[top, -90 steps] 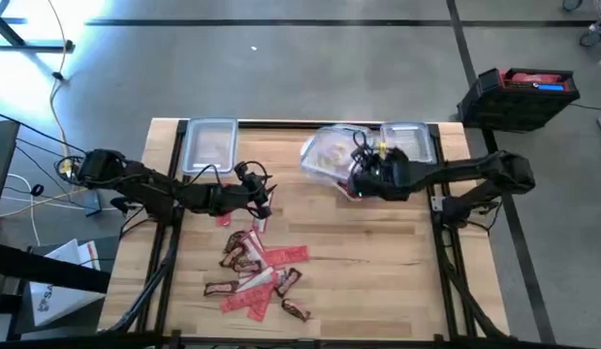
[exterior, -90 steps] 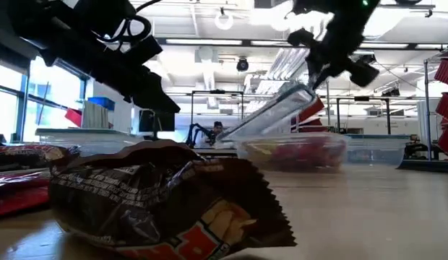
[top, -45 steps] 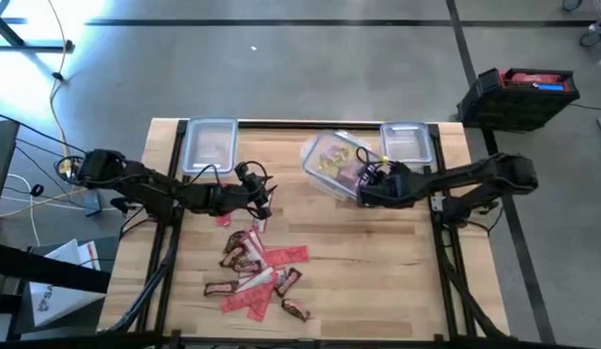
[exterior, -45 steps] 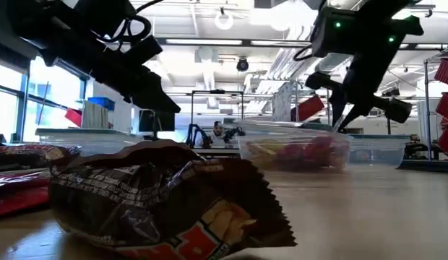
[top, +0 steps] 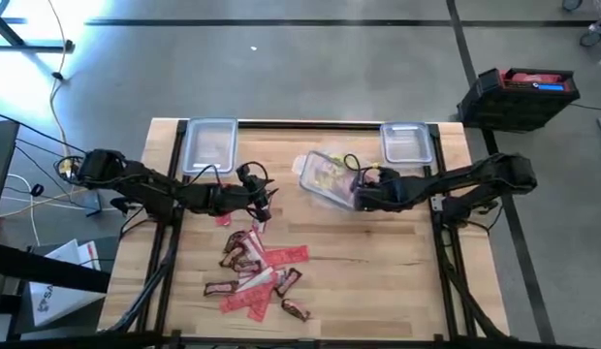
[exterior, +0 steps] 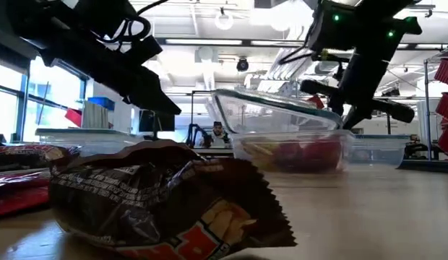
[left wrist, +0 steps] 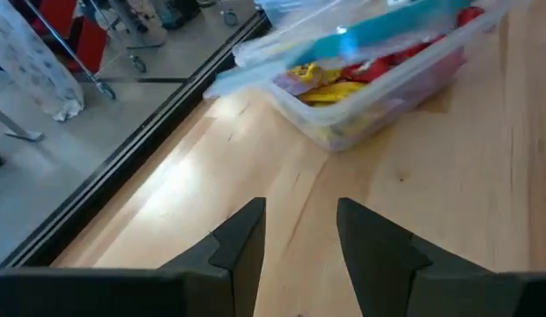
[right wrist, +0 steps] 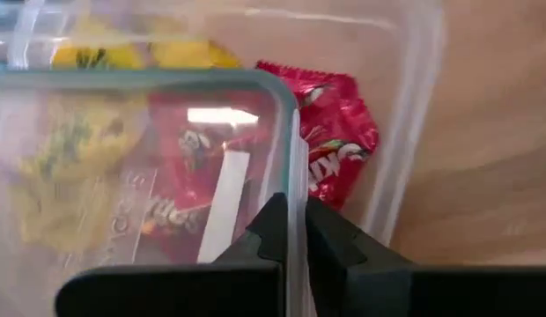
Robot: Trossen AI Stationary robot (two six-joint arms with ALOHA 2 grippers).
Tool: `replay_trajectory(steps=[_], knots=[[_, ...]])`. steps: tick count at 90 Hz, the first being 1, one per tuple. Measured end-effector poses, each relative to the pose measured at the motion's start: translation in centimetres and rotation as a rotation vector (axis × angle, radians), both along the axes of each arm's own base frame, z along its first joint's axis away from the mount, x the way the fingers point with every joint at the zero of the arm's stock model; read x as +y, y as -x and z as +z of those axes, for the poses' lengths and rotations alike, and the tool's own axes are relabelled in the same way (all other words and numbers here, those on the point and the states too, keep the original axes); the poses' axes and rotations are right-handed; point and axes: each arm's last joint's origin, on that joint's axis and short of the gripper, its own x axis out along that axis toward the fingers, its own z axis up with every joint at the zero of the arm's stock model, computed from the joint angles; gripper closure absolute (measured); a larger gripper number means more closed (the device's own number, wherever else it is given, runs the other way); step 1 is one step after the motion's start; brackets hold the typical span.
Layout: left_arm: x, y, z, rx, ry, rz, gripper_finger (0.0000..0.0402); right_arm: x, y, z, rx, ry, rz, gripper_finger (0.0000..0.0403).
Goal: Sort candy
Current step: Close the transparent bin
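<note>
A pile of candy, red packets and dark brown bars, lies on the wooden table's near left; one brown bar fills the low view's foreground. A clear container at mid table holds red and yellow candy. Its clear lid slants above it, held by my right gripper, which is shut on it. My left gripper is open with nothing between its fingers, hovering just beyond the pile's far end. My right gripper pinches the lid's rim between its two fingers, at the lid's right side. The fingers point steeply down. The lid sits tilted over the container, its left end raised and its right end low near the container's rim.
Two more clear containers stand at the far edge, one at far left and one at far right. Bare wood lies on the table's near right. A dark crate stands on the floor beyond the right edge.
My right gripper has come down with the lid. The lid stood steeply with its right end high; it then dropped almost flat on the container and now has its left end raised. The container has slid slightly toward the table's near edge.
</note>
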Motion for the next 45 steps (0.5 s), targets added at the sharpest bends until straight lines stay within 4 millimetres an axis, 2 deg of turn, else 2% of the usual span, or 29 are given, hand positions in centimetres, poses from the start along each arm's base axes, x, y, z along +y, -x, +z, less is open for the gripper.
replay_trajectory(steps=[20, 45], knots=[[-0.4, 0.2, -0.3, 0.043, -0.002, -0.017, 0.0275, 2.1, -1.0, 0.3, -0.077, 0.008, 0.17, 0.0403], [-1.4, 0.4, 0.5, 0.008, 0.006, -0.069, 0.0275, 2.8, -0.9, 1.2, -0.164, 0.198, 0.081, 0.0403]])
